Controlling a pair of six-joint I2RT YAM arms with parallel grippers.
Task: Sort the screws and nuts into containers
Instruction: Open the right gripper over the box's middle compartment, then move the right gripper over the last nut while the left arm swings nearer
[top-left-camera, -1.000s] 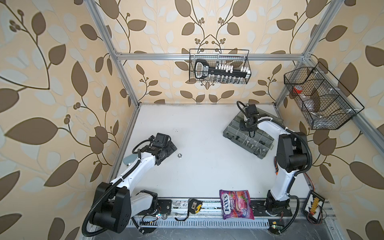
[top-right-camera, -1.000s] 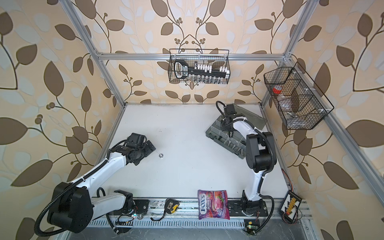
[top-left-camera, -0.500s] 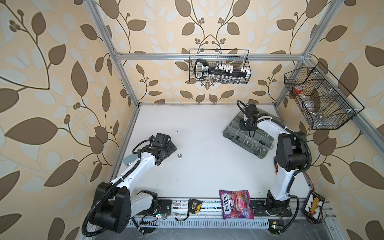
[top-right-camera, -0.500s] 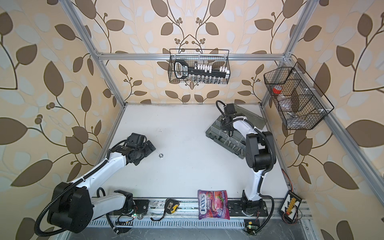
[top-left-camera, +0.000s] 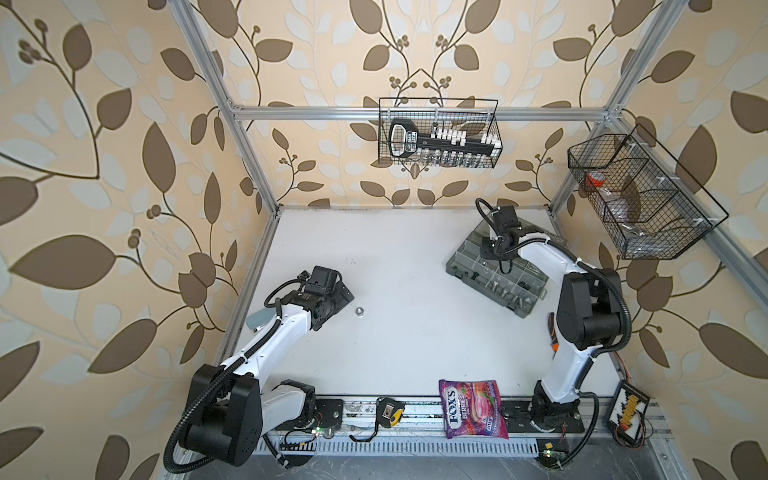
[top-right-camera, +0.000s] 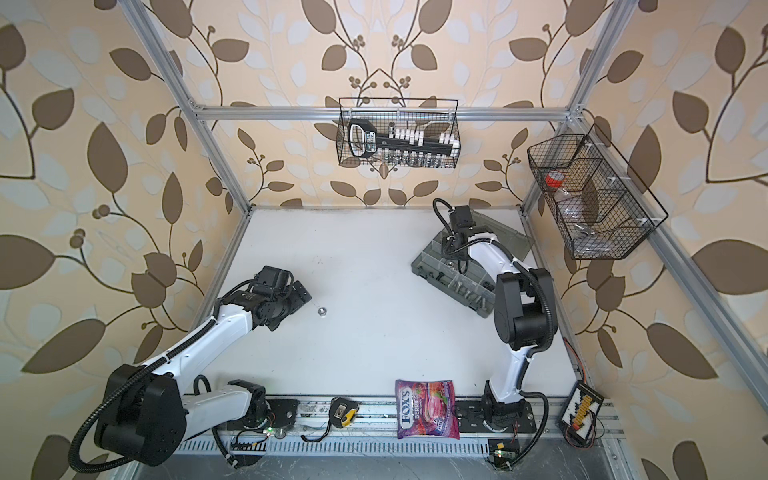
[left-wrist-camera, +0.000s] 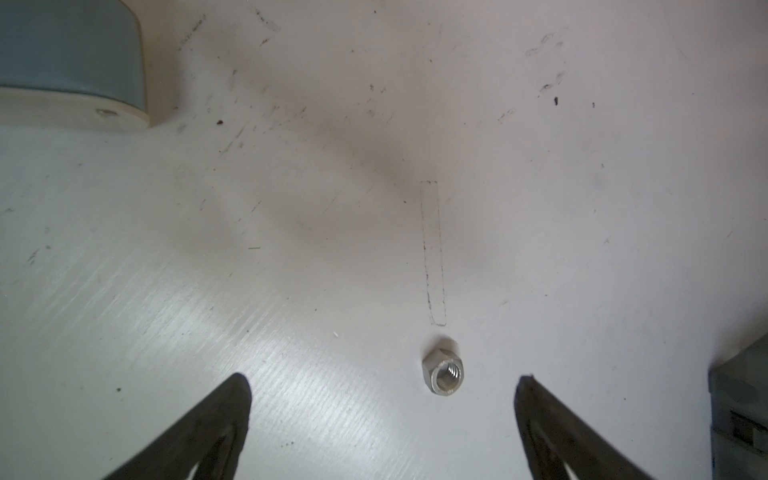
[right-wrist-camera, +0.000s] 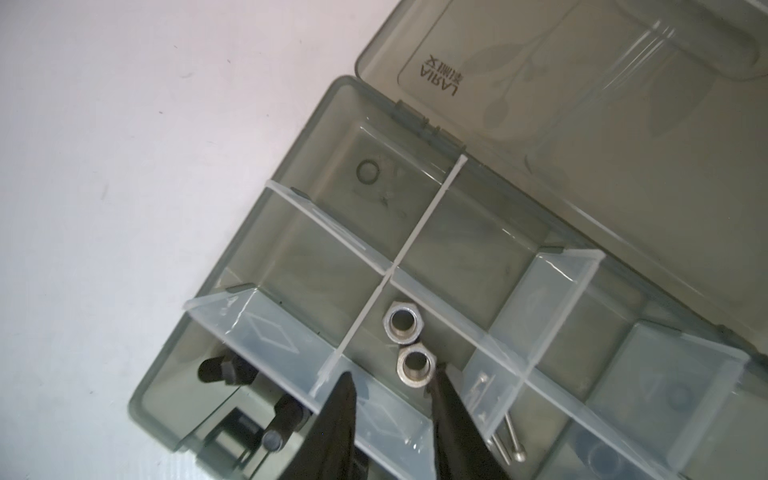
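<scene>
In both top views I see the left gripper (top-left-camera: 343, 296) low over the white table (top-left-camera: 415, 353), well apart from the organizer box (top-left-camera: 511, 291). One silver nut (top-left-camera: 359, 310) lies just beside its tips on the box side. The right gripper (top-left-camera: 488, 252) hangs over one end of the box. On the left wrist view the jaws are spread wide, the nut on the table between them, touching neither. On the right wrist view the jaws are parted a little and pinch nothing; two silver nuts (right-wrist-camera: 403, 322) lie touching in one box compartment, black screws (right-wrist-camera: 224, 370) in the neighbouring one
</scene>
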